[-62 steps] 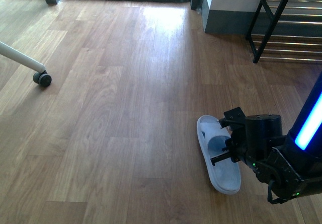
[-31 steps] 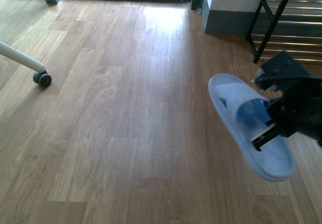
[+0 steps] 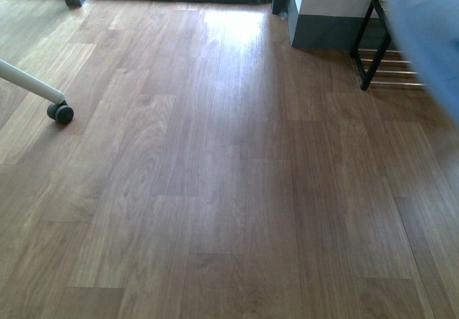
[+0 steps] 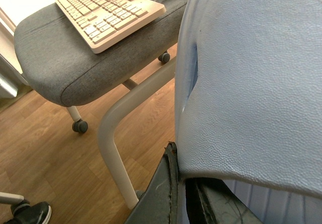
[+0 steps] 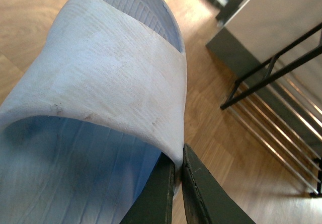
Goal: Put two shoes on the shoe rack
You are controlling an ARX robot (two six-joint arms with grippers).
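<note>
Lifting off the floor, the right-hand slide (image 5: 100, 98) has left the spot beside the right arm where it lay a second ago and now shows in the front view only as a pale blue blur at the upper right edge, in front of the shoe rack (image 3: 373, 46). Clamped on its strap edge, the right tool (image 5: 179, 176) has its jaws nearly together, with the rack's chrome bars close ahead. Pinching the other slide (image 4: 251, 83), the left tool (image 4: 181, 199) hangs near a grey chair (image 4: 65, 58) bearing a keyboard (image 4: 108, 10). Judging by this, both shoes are off the floor and carrying toward the rack comes next
</note>
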